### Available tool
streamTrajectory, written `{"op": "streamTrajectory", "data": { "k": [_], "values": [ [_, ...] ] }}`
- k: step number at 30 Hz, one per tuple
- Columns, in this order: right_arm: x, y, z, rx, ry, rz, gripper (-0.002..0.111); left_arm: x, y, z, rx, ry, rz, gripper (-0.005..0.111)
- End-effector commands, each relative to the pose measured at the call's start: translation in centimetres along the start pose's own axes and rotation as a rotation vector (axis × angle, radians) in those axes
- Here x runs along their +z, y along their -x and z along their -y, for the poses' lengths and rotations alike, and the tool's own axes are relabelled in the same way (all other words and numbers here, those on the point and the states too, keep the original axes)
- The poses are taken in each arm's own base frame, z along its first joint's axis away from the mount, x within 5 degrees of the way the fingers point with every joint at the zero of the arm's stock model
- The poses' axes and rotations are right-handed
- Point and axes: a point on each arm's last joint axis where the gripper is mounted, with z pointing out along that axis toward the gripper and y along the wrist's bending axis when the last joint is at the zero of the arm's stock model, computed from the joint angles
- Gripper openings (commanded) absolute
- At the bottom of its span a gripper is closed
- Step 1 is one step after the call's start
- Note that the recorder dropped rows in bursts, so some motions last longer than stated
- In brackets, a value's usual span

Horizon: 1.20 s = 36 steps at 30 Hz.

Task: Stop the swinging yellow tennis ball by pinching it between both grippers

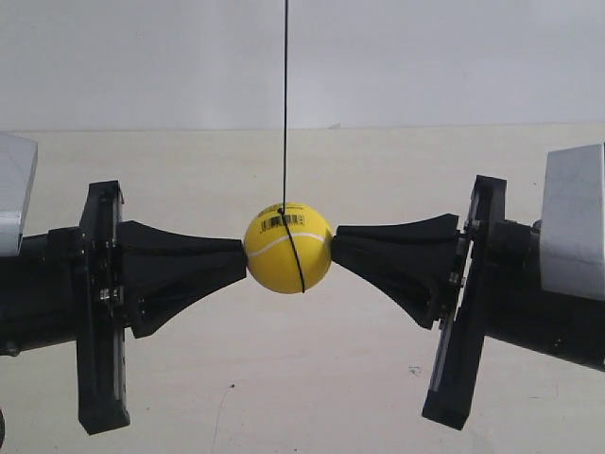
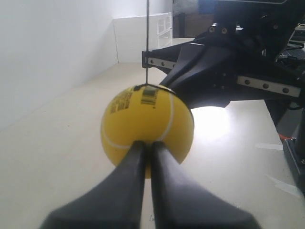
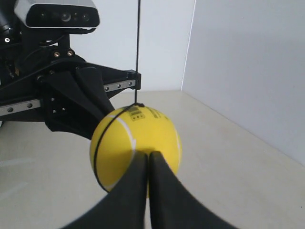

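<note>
The table (image 1: 302,388) is pale cream and matte, meeting a white wall (image 1: 425,57); faint pale strips (image 2: 269,146) lie flat on it.

The yellow tennis ball (image 1: 288,248) has no free room at either side. The gripper at the exterior view's left (image 1: 243,257) and the gripper at the exterior view's right (image 1: 336,248) both touch it, jaws pressed together, and their wide bracket frames block both level approaches. The black string (image 1: 285,95) rises straight from the ball and splits the space above it. Beneath the ball, clear air reaches down to the table (image 1: 302,388), and the side facing the exterior camera is unobstructed. A wall (image 1: 425,57) stands behind; the gap between it and the ball is hard to judge.
</note>
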Motion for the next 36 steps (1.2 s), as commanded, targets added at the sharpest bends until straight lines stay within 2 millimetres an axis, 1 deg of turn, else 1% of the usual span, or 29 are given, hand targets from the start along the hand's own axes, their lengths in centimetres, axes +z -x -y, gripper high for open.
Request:
{"op": "streamTrajectory", "data": {
  "k": [1,28,31,32,36],
  "values": [
    [0.0,0.3,-0.1,-0.004,0.008,0.009,0.0,0.1,0.1,0.1,0.0,-0.014,0.008,0.005],
    [0.0,0.2,0.0,-0.003,0.002,0.0,0.0,0.1,0.1,0.1,-0.002,-0.01,0.01,0.005],
    [0.0,-0.2,0.4,0.008,-0.043,-0.044,0.0,0.1,0.2,-0.2,-0.011,0.015,0.02,0.005],
    [0.0,-0.4,0.7,0.021,-0.081,-0.067,0.0,0.1,0.3,-0.3,-0.017,0.029,0.026,0.005],
    [-0.2,-1.1,1.7,0.07,-0.201,-0.139,0.0,0.0,-0.3,-0.9,-0.025,0.096,-0.038,0.005]
  ]
}}
